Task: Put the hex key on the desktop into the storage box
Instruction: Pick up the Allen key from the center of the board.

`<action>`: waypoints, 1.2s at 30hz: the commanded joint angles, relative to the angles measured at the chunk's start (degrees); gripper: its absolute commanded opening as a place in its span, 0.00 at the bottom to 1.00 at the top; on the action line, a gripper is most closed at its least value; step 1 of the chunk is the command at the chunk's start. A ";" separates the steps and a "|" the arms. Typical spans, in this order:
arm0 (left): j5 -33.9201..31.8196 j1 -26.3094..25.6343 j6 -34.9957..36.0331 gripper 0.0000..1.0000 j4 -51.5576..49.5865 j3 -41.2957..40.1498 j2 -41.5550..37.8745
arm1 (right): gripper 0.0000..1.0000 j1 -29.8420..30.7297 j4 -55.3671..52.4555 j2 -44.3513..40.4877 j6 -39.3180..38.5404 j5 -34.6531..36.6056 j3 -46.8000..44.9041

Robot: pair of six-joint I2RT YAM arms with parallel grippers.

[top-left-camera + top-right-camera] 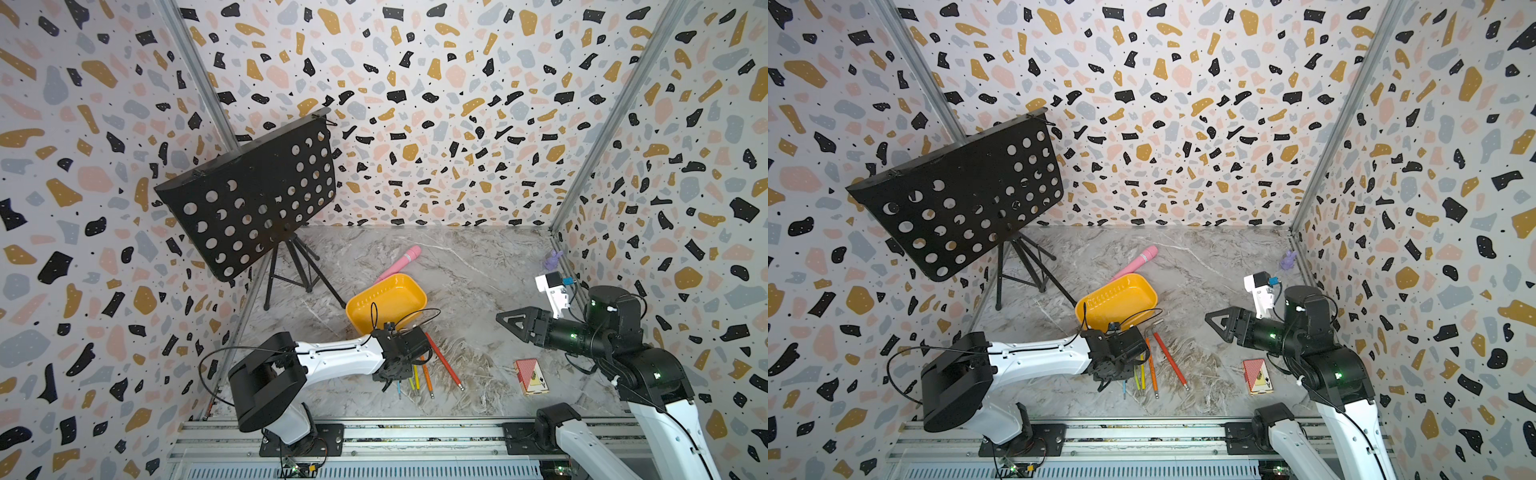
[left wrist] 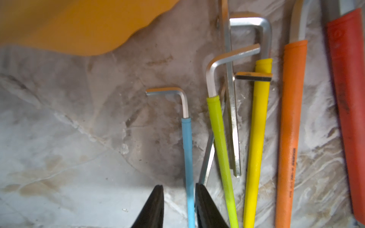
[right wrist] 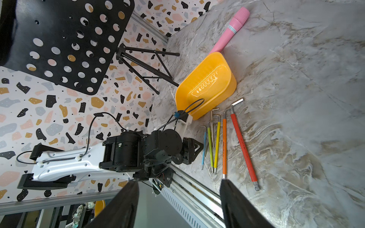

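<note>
Left gripper low at desktop, jaws narrowly spread astride blue-sleeved hex key; one jaw touches it. Key lies flat on desktop beside other coloured hex keys. Right gripper raised, jaws spread, holding nothing. Storage box just beyond keys.

Hex keys side by side on the desktop, just before the storage box.

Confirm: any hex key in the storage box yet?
No: the storage box shows a bare slotted bottom, and the hex keys lie on the desktop beside it.
</note>
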 commanded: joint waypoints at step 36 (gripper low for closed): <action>0.03 0.95 3.89 0.00 -5.98 2.39 -4.11 | 0.68 0.23 -1.17 0.65 -1.43 1.23 2.01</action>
